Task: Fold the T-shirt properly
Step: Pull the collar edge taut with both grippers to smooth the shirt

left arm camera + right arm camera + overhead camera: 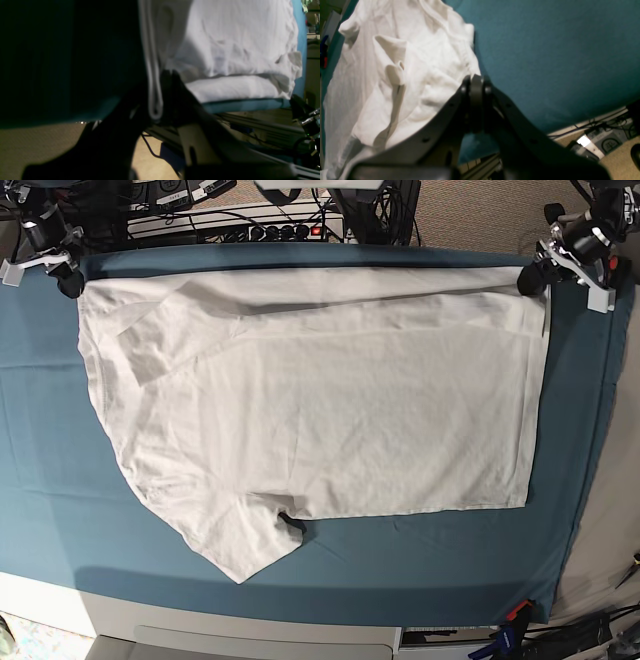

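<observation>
A teal cloth covers the work table, and the white T-shirt lies spread across it, one sleeve pointing toward the near edge, its far edge doubled over in a narrow band. At the far corners, the left gripper pinches the shirt's hem and the right gripper is clamped on the other corner, apparently stretching that edge taut for a straight fold.

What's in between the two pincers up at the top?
In the base view, the T-shirt's folded top edge spans from the right pincer to the left pincer.
</observation>
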You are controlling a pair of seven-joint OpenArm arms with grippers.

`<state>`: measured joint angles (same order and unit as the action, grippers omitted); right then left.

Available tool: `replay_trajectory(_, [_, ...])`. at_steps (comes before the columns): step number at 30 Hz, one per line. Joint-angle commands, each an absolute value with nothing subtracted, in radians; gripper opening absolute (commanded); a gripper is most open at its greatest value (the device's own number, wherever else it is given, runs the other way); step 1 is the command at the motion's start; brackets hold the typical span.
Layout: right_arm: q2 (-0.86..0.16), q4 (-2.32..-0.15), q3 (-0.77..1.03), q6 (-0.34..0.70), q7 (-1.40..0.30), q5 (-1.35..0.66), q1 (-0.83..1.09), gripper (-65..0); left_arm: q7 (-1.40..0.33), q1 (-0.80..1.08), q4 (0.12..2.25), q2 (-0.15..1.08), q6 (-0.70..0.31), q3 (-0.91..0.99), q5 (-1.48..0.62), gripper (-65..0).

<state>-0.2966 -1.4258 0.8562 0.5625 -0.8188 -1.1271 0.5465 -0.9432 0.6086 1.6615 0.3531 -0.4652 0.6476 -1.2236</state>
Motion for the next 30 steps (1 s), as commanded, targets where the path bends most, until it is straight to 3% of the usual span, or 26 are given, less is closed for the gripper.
replay_trajectory(1, [-0.319,-1.440,0.873,0.564,-0.797,-1.142,0.563,-65.0,-0.930,0.619,1.676,0.369,-0.470,0.660,-1.243,-65.0])
replay_trajectory(20, [-0.301,-1.440,0.872,0.565,-0.811,-1.178,0.640,-65.0,-0.934,0.668,1.676,0.369,-0.473,0.660,-1.269,-65.0])
replay_trajectory(21, [-0.299,-1.440,0.872,0.565,-0.811,-1.177,0.640,-65.0,-0.929,0.668,1.676,0.369,-0.473,0.660,-1.269,-63.7])
replay_trajectory(23, [-0.297,-1.440,0.872,0.578,-0.812,-1.159,0.640,-65.0,-0.923,0.668,1.676,0.369,-0.499,0.660,-1.268,-51.0])
replay_trajectory(25, [-0.296,-1.440,0.872,0.615,-0.812,-1.151,0.640,-53.4,-0.923,0.668,1.676,0.369,-0.543,0.660,-1.268,-40.0])
replay_trajectory(27, [-0.297,-1.440,0.872,0.621,-0.801,-1.151,0.640,-44.3,-0.915,0.668,1.676,0.369,-0.543,0.660,-1.263,-37.9])
replay_trajectory(30, [-0.297,-1.440,0.873,0.621,-0.767,-1.151,0.640,-44.1,-0.897,0.671,1.676,0.370,-0.544,0.660,-1.230,-37.9])
